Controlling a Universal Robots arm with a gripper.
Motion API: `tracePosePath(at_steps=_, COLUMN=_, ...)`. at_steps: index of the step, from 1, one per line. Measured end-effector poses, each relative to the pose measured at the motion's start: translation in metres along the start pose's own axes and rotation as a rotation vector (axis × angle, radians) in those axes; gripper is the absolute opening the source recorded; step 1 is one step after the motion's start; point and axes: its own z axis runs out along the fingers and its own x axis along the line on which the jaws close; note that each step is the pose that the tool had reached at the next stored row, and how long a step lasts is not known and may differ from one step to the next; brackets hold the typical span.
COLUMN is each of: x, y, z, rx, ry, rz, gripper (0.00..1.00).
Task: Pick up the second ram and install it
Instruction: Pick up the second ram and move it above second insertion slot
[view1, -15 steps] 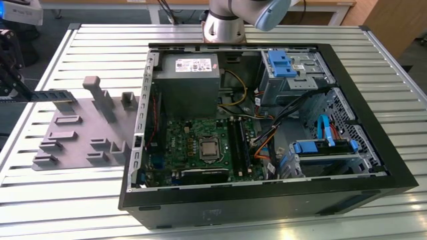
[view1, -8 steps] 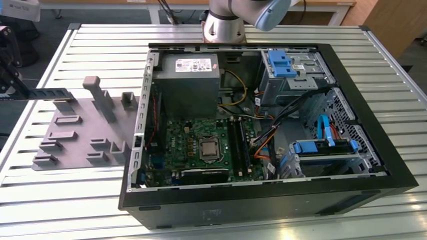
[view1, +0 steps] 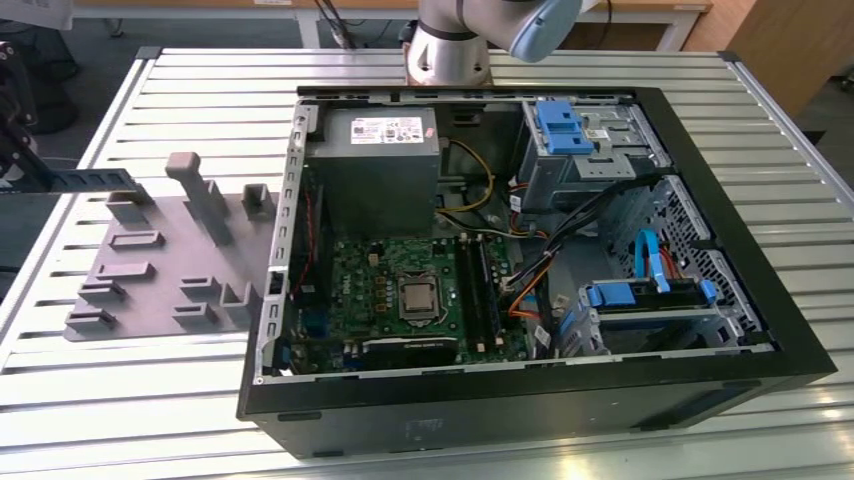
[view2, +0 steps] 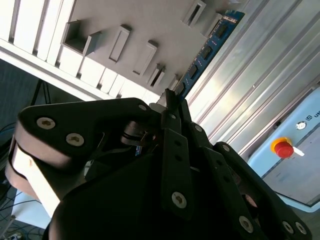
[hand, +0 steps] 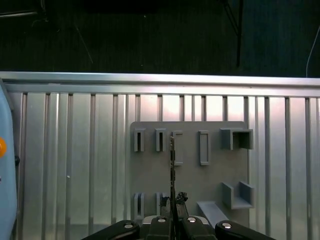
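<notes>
Black gripper (view2: 172, 102) grips the thin blue memory stick (view2: 209, 46) above the grey plastic holder plate (hand: 210, 190); seating it in the green motherboard (view1: 387, 285) remains.

Claw (view2: 172, 102) pinched tight on ram (view2: 207, 51), gripping it at one end. Arm (view1: 447, 45) base column upright, joint bent above.

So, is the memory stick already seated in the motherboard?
No, in the second wrist view the memory stick juts from the shut gripper, with the grey holder plate and slatted table behind it.
</notes>
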Motion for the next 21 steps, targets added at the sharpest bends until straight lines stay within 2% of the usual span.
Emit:
tracePosePath(at_steps=14, x=-0.0013, y=0.0007, z=-0.0230, rx=0.0001, ry=0.0000, rz=0.000, gripper=0.14)
tracePosePath(at_steps=21, x=-0.0015, y=0.0008, z=-0.0279, rx=0.0001, ry=0.0000, rz=0.000, gripper=0.14)
